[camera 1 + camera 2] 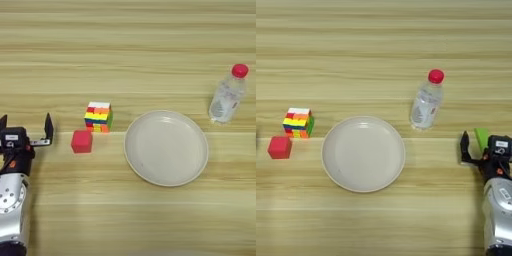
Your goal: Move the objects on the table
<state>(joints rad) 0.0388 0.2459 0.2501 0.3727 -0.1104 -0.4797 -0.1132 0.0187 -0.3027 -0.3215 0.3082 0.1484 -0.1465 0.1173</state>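
Left gripper (pixel 25 131), fingers apart, beside the cube (pixel 81 141); right gripper (pixel 487 145), fingers apart, straddles the green block (pixel 482 137). A closing finger may nudge the green block away.

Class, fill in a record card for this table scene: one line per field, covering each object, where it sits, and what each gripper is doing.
surface: wooden table
plate: cream, round, nothing in it, near the middle
bottle: clear, red cap, upright, beyond and right of the plate
red cube: left of the plate
puzzle cube: multicoloured, just behind the red cube
green block: far right, partly hidden behind the right gripper
left gripper: open, left of the red cube, holding nothing
right gripper: open, at the green block
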